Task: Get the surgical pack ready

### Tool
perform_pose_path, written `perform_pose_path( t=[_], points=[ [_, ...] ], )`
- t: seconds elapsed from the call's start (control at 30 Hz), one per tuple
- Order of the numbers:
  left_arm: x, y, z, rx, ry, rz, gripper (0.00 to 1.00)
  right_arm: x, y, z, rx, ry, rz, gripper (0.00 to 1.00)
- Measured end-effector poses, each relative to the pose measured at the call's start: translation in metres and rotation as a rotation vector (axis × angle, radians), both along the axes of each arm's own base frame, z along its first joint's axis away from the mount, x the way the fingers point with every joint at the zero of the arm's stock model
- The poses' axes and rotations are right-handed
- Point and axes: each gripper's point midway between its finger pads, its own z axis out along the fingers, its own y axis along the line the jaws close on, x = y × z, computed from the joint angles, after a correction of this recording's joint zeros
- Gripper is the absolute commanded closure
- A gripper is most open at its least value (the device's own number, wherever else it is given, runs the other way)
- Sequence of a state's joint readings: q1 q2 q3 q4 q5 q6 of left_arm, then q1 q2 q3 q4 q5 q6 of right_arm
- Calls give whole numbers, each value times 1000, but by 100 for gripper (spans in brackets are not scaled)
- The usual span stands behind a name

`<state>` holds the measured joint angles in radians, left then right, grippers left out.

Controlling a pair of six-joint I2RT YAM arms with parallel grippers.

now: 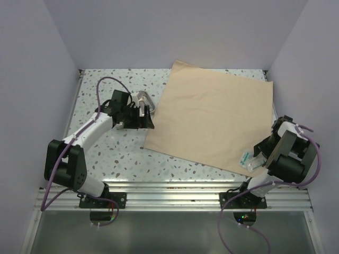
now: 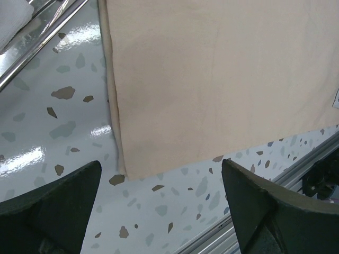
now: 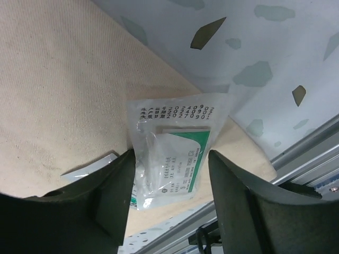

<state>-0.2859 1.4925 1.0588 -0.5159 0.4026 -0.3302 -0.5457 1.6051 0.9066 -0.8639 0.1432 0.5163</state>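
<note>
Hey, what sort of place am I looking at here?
Probably a robotics lab test cell, not a clinic: plain white walls box in a speckled tabletop, two robot arms are bolted to an aluminium rail, and a tan wrap sheet lies spread out.

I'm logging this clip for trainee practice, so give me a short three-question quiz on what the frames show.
1. True or false: the tan wrap sheet is folded into a bundle.
2. What sits between the fingers of the right gripper? A) a roll of tape B) a printed gauze packet C) nothing
3. Which arm's gripper is beside the metal tray?
Key: 1 false, it lies flat; 2 B; 3 the left gripper, fingers open.
</note>
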Motion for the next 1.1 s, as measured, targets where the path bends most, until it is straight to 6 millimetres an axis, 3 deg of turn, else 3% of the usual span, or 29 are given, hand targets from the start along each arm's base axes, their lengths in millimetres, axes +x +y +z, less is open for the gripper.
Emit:
perform_pose_path(
  t=[0.2,0.33,0.37,0.43,0.77,0.8,0.93,1.03,1.1],
  points=[
    [-1,-2,-1,5,0,-4,0,0,1,3,-2,-12,0,60],
    [-2,-2,0,4,1,-7,0,4,2,16,-15,-61,4,80],
    [-2,-3,0,3,1,-7,0,5,3,20,-13,-80,3,89],
    [-2,-4,0,1,3,-8,0,8,3,26,-15,-103,8,96],
    [-12,-21,2,-27,21,-46,0,17,13,44,24,-186,33,100],
    [-13,-23,2,-31,22,-49,0,18,14,47,24,-196,35,97],
    [-17,-28,4,-47,32,-58,0,22,10,52,-3,-201,31,43],
    [-17,-29,4,-52,37,-58,0,19,4,53,-33,-178,21,25],
    [-18,-29,3,-53,43,-58,0,17,-2,53,-58,-157,6,21]
  ],
)
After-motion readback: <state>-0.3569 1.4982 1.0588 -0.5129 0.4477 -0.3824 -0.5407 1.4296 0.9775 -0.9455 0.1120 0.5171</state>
